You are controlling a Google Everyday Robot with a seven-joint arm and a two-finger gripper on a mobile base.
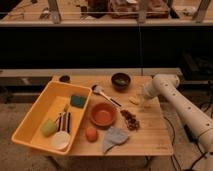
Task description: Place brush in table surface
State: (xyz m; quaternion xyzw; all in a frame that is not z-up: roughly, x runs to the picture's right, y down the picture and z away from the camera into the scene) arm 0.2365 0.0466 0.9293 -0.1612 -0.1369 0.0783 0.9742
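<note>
The yellow tub (35,107) holds two sponges (77,100), sticks (64,121) and a white dish (60,140); the dark bowl (120,80) holds something green. The brush (102,93) lies on the counter (150,136) by that bowl, and the arm (185,107) reaches in from the right with its hand (145,103) pointing down near the handle's end, wide or narrow I cannot tell

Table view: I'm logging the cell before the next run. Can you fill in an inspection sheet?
Surface: tan wooden table, mostly covered.
Job's things: brush lies on the table, between dark bowl and orange bowl.
Clutter: yellow tub, orange ball, grey cloth, brown bits.
Grippers: gripper over the table's right side, apart from the brush.
Cables: dark cable beside the arm.
Surroundings: dark bench behind.
</note>
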